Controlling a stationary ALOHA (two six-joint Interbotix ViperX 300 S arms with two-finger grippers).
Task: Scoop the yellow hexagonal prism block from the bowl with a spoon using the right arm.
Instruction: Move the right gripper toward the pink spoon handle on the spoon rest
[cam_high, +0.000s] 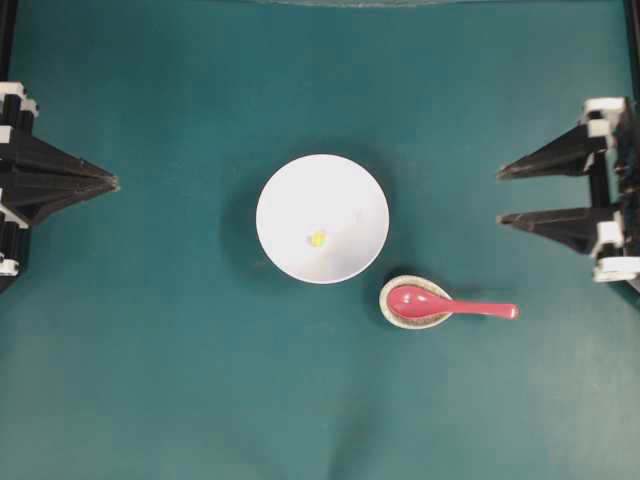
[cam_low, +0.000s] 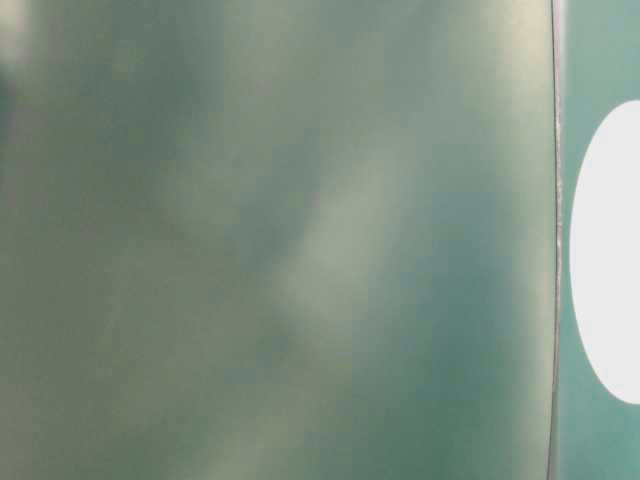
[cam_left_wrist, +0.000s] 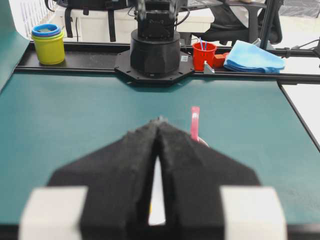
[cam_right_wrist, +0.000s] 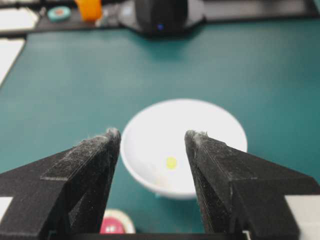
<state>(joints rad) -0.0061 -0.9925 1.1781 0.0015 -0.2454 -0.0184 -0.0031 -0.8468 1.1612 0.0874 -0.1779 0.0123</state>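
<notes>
A white bowl (cam_high: 322, 195) sits mid-table with the tiny yellow hexagonal prism block (cam_high: 316, 239) lying inside it. Just right of the bowl's front, a red-pink spoon (cam_high: 470, 308) rests with its scoop in a small speckled dish (cam_high: 392, 312), handle pointing right. My right gripper (cam_high: 500, 197) is open and empty at the right edge, well away from the spoon. In the right wrist view the bowl (cam_right_wrist: 210, 130) and block (cam_right_wrist: 171, 162) show between the right gripper's (cam_right_wrist: 153, 134) spread fingers. My left gripper (cam_high: 112, 183) is shut at the left edge, holding nothing.
The left wrist view shows the spoon's handle (cam_left_wrist: 194, 122) beyond the shut left gripper (cam_left_wrist: 159, 120). Behind the table's far rail stand stacked cups (cam_left_wrist: 48, 42), a red cup (cam_left_wrist: 204, 54) and a blue cloth (cam_left_wrist: 252, 57). The table-level view is blurred.
</notes>
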